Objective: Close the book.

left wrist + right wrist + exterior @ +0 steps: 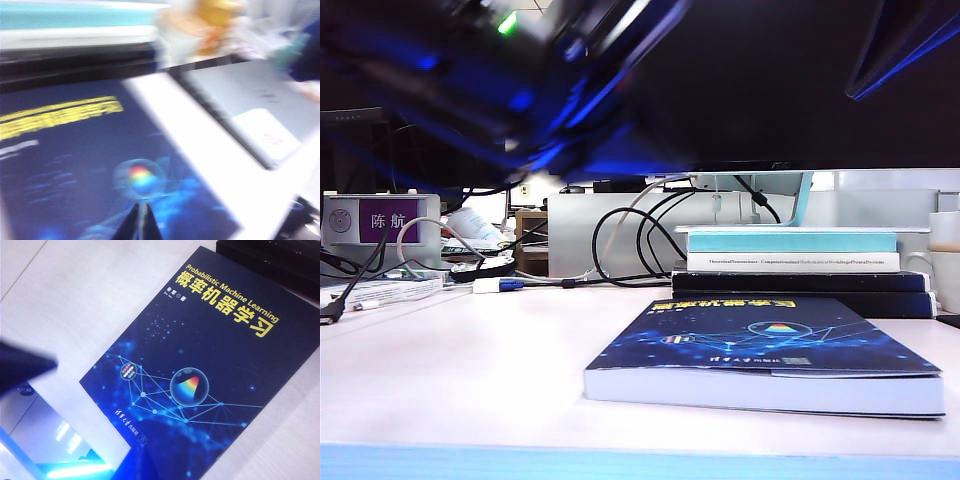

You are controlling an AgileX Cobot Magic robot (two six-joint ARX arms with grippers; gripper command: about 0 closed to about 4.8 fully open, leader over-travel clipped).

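Observation:
The book (770, 345) lies flat and closed on the white table, its dark blue cover with the rainbow triangle and yellow title facing up. The left wrist view is blurred, and there my left gripper (141, 214) is shut, its two dark fingertips pressed together well above the book (75, 165) near the rainbow emblem, holding nothing. From the right wrist view most of the cover of the book (200, 370) shows from above, but my right gripper's fingers do not. A blurred dark arm (520, 80) crosses the upper part of the exterior view.
A stack of teal, white and black books (790, 262) stands right behind the book. Black cables (630, 240) and a name plate (385, 218) sit at the back left, and a white mug (945, 262) at the far right. A blue strip (620, 465) edges the table front.

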